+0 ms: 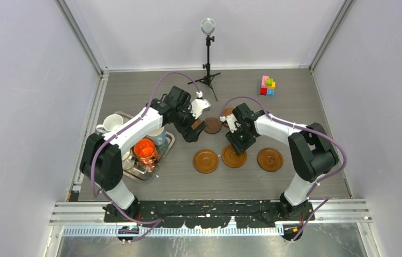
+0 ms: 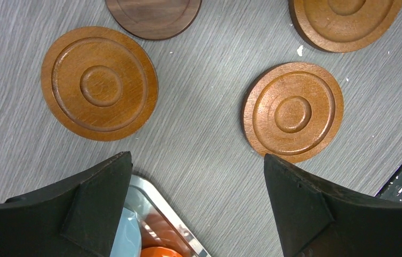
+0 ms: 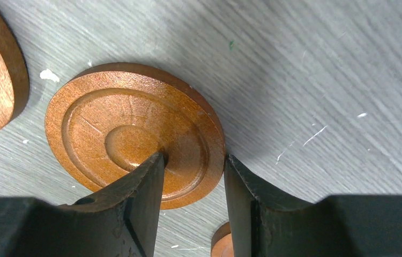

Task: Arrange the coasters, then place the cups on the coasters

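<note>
At mid-table, right gripper (image 3: 193,158) pinching a mid-brown coaster (image 3: 113,126) by its rim, left gripper (image 2: 198,157) spread wide

The left arm (image 1: 134,127) and the right arm (image 1: 278,127) are built alike: smooth white tubular links set between bulky black joint housings, the biggest black block at each elbow. A thin mauve cable (image 1: 158,85) runs along each arm and bows out in loose loops. A small white bracket (image 1: 201,104) sits at each wrist. The jaws are matt black wedges that narrow to blunt tips, with flat inner faces and a faintly rough, dusty surface in the wrist views. Each arm stands on a black mounting foot (image 1: 124,206)
</note>
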Controlling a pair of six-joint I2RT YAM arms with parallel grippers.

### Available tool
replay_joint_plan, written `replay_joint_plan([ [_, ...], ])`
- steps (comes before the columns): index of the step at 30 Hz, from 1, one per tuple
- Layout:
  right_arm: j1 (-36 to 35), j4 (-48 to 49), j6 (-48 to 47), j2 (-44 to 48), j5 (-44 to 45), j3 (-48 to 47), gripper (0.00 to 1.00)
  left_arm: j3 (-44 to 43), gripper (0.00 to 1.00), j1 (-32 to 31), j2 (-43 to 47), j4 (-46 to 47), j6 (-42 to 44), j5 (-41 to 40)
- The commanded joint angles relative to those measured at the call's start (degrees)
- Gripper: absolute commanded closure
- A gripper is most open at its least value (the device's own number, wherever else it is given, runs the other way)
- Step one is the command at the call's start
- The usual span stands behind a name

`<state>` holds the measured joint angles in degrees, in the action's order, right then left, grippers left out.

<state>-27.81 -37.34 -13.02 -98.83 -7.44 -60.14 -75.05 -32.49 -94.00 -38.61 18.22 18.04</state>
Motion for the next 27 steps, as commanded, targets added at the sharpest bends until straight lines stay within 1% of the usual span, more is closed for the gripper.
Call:
replay_joint_plan([
  [1,-0.91,-1.52,0.97,2.07,-0.03,3.39,0.52,1.05,0.06,-0.07,-0.26,2.06,0.5,2.1],
  [5,-0.99,-1.59,2.2,2.98,0.32,3.82,0.52,2.54,0.1,-2.19,-1.42,2.49,1.75,1.65],
  [12,-1.01,-2.86,3.06,5.88,-0.51,4.03,0.52,7.04,0.12,-7.54,-2.48,6.43,3.15,-2.14],
  [16,-1.0,-3.18,3.23,6.53,-0.81,4.54,0.52,7.61,0.14,-9.3,-4.21,8.69,2.27,-3.67],
  [23,-1.0,-2.87,4.37,6.64,-0.74,4.68,0.51,8.13,0.14,-12.88,-7.5,12.32,1.63,-5.75],
  [27,-0.98,-2.21,5.45,6.45,-0.33,4.77,0.51,7.88,0.15,-12.96,-8.97,12.99,1.24,-6.73],
])
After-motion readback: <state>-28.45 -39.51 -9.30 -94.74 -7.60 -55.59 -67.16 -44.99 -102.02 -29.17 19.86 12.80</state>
